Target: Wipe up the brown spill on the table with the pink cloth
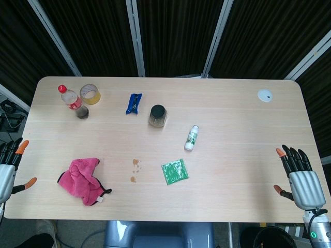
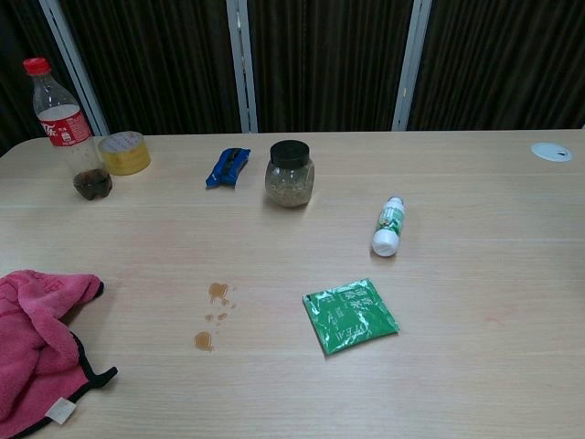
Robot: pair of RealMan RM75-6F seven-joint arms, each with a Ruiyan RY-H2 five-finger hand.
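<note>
The pink cloth [image 1: 81, 179] [image 2: 37, 343] lies crumpled on the table near the front left, with a black edge and a small white tag. The brown spill [image 1: 135, 166] [image 2: 215, 311] is a few small drops to the right of the cloth, between it and a green packet. My left hand [image 1: 9, 167] hovers at the table's left edge, fingers spread, holding nothing. Over at the right front edge, my right hand [image 1: 300, 178] is likewise spread and empty. Neither hand shows in the chest view.
A green packet [image 1: 175, 171] [image 2: 349, 315] lies just right of the spill. Farther back are a small white bottle [image 1: 192, 138], a dark-lidded jar [image 1: 158, 115], a blue wrapper [image 1: 134, 103], a cola bottle [image 1: 72, 101], a tape roll [image 1: 89, 93] and a white disc [image 1: 265, 95].
</note>
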